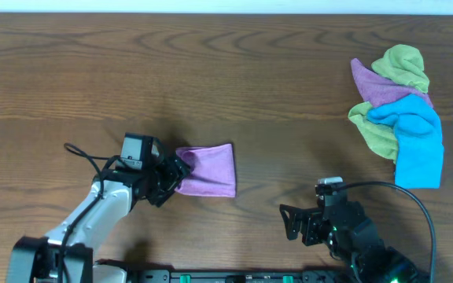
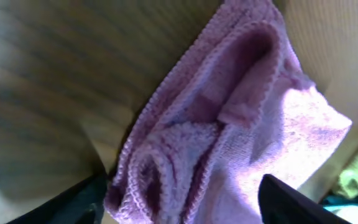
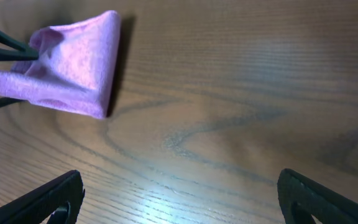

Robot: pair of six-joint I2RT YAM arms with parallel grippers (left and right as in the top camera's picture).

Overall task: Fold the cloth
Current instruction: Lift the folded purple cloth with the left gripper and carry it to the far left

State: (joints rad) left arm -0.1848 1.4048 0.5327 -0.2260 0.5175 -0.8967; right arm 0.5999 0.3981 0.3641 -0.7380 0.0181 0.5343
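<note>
The lilac cloth (image 1: 208,170) lies folded on the wooden table, left of centre. It also shows in the right wrist view (image 3: 73,65). My left gripper (image 1: 171,174) is at the cloth's left edge. In the left wrist view the bunched, rolled edge of the cloth (image 2: 229,130) fills the gap between my left gripper's (image 2: 182,202) two fingers, which stand wide apart on either side of it. My right gripper (image 1: 293,222) is open and empty over bare table near the front edge, well right of the cloth. Its fingers (image 3: 179,199) frame only wood.
A pile of cloths sits at the far right: olive-green cloths (image 1: 403,64), another purple cloth (image 1: 372,85) and a bright blue cloth (image 1: 417,141). The table's front edge is close behind both arms.
</note>
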